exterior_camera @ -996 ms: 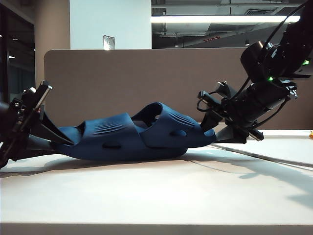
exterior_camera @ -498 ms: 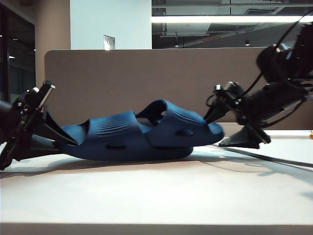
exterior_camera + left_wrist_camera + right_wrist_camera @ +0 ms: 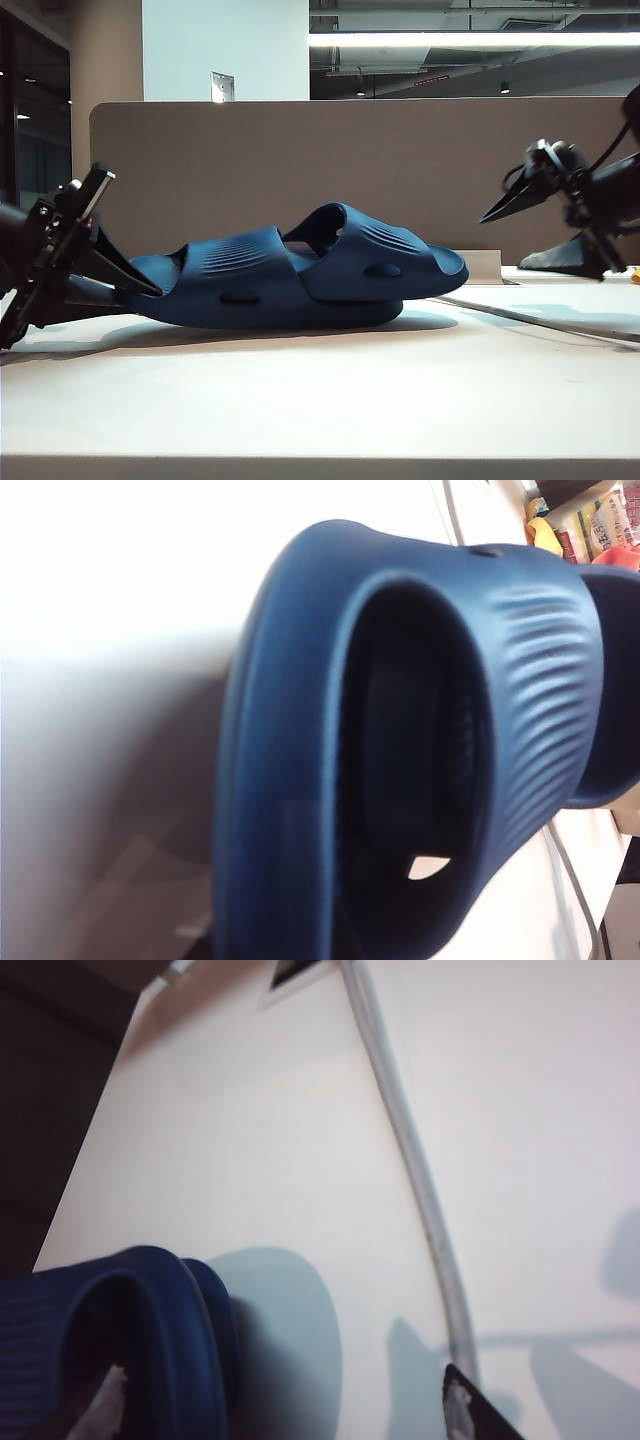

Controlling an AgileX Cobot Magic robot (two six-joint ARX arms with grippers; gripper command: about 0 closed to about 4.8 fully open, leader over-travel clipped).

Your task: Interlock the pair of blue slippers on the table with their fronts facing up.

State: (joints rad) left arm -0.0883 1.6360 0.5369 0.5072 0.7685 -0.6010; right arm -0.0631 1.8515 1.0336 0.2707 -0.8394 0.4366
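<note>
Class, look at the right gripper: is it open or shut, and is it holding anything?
Open and empty. The right gripper hangs with its fingers spread wide, clear of the pair of blue slippers.

2 blue slippers (image 3: 300, 275), nested into 1 interlocked pair, centre of ext. view. 1 table (image 3: 320, 400), lower half of frame. 1 brown divider panel (image 3: 330, 170) behind. 2 grippers: left gripper (image 3: 110, 275) at left edge, right gripper (image 3: 520, 230) at right edge.
</note>
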